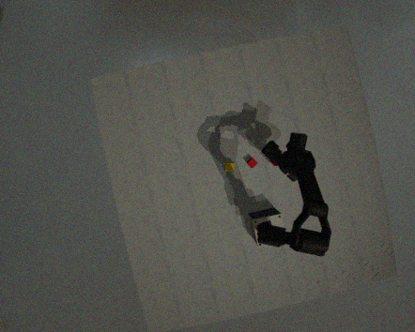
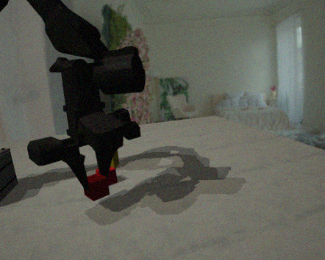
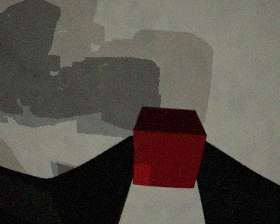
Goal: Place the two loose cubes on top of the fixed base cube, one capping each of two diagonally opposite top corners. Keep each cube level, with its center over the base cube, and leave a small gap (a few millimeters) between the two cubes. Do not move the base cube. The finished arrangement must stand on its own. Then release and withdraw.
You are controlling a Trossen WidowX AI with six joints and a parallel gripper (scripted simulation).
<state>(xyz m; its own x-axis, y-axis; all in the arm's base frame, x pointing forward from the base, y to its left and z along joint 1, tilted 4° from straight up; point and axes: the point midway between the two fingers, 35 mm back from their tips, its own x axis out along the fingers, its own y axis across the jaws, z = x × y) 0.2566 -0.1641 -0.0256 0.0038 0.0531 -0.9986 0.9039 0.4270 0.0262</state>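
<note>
My gripper (image 2: 96,183) (image 3: 166,145) is shut on a red cube (image 1: 274,163) (image 2: 97,191) (image 3: 172,160), with one finger on each side. The cube looks nearly level and a little above the table. The arm hides most of it in the top view. A second red cube (image 1: 253,162) (image 2: 113,177) stands on the table, partly hidden behind the held cube and a finger in the exterior view. The yellow cube (image 1: 230,167) (image 2: 115,161) stands beyond it, mostly hidden by the finger in the exterior view. Nothing rests on either standing cube.
The light table (image 1: 164,240) (image 2: 195,225) carries the arm's base plate (image 1: 265,213) near the arm's foot. A dark slatted block (image 2: 1,177) stands at the left edge of the exterior view. The arm's broad shadows cross the table around the cubes.
</note>
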